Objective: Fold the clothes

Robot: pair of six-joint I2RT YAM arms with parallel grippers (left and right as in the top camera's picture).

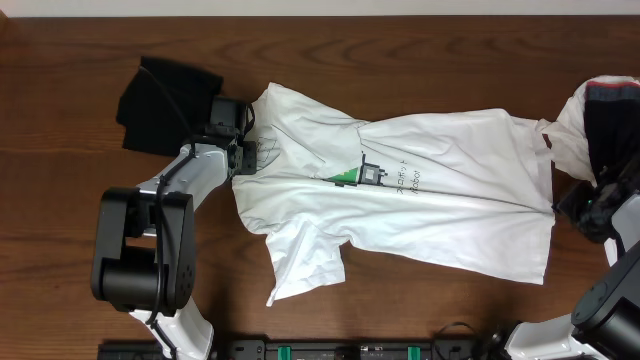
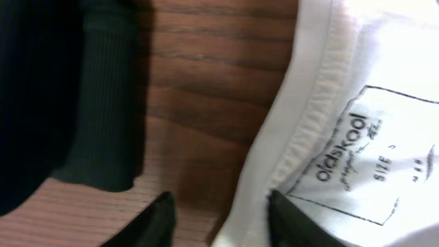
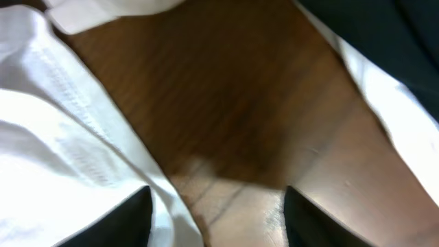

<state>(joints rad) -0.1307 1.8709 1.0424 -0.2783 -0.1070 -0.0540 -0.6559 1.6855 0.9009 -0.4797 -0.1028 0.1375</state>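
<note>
The clothes lie on the wooden table [image 1: 400, 40]. A large white T-shirt [image 1: 450, 215] with a green-and-black chest print [image 1: 358, 175] is spread across the middle, collar to the left and hem to the right. My left gripper [image 1: 245, 152] is at the collar. Seen from the left wrist, the left gripper [image 2: 223, 221] is open, the collar's edge [image 2: 288, 144] runs into the gap, and one finger sits over the neck label [image 2: 350, 147]. My right gripper [image 1: 572, 208] is at the hem. In its wrist view the right gripper [image 3: 216, 219] is open, with the hem [image 3: 62, 130] under one finger.
A black garment [image 1: 165, 105] lies at the back left, its ribbed edge [image 2: 103, 103] close to the left gripper. A white-and-dark garment [image 1: 600, 110] is bunched at the right edge, beside the right gripper and also in the right wrist view [image 3: 391, 116].
</note>
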